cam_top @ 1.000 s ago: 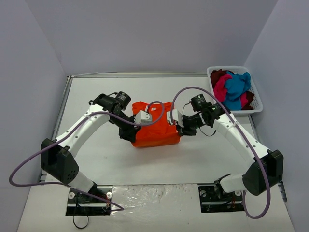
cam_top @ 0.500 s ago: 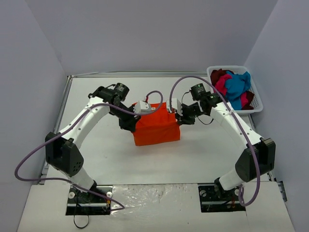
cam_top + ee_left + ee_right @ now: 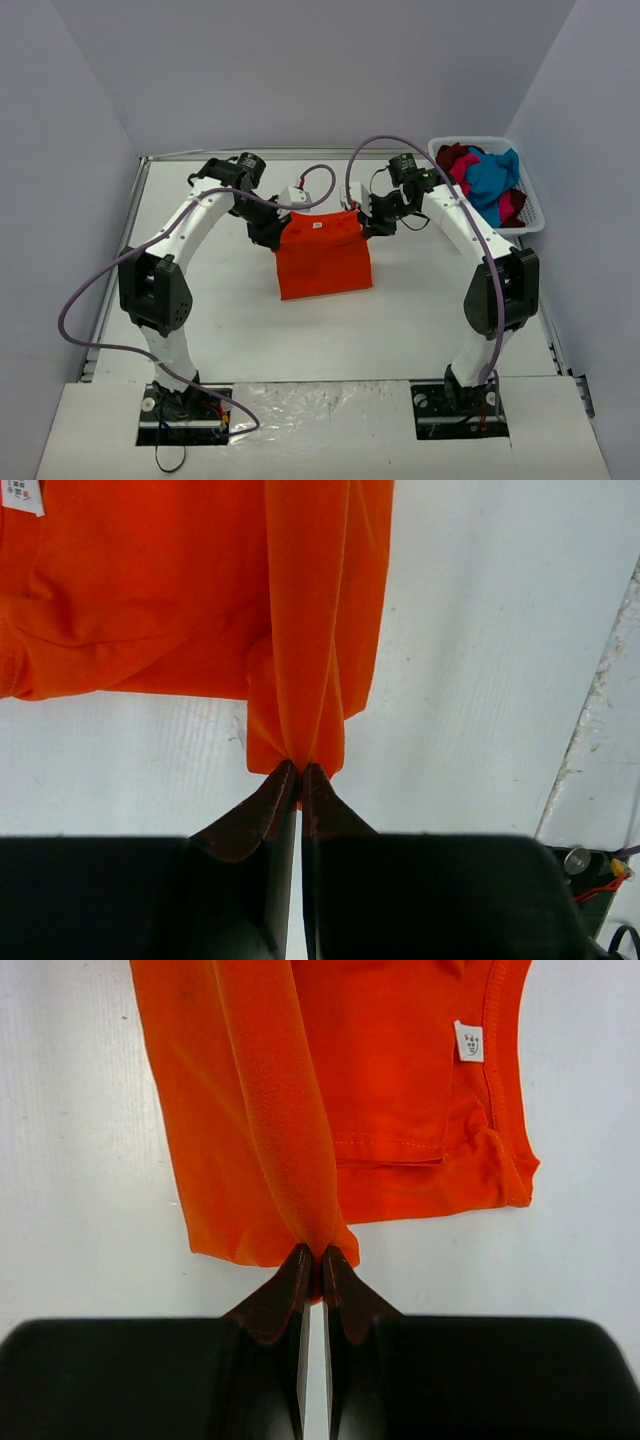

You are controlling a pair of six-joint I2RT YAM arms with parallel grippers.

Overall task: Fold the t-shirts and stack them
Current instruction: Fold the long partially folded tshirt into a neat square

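Note:
The bright orange t-shirt (image 3: 322,260) lies partly folded in the middle of the table, its near edge lifted. My left gripper (image 3: 279,226) is shut on the shirt's near left corner; the left wrist view shows the pinched cloth (image 3: 305,680) and white tag (image 3: 22,494). My right gripper (image 3: 362,220) is shut on the near right corner; the right wrist view shows the cloth (image 3: 280,1140) and tag (image 3: 468,1042). Teal-blue (image 3: 492,185), magenta-pink (image 3: 458,181) and dark red (image 3: 452,156) shirts lie heaped in the basket.
A white plastic basket (image 3: 532,208) stands at the far right of the table. The table's metal edge (image 3: 128,230) runs along the left side. Purple cables (image 3: 320,185) arch over both arms. Grey walls close in on three sides.
Both grippers have moved toward the far side of the table, carrying the shirt's corners with them. The orange shirt has gone from a crumpled shape to a flatter rectangle.

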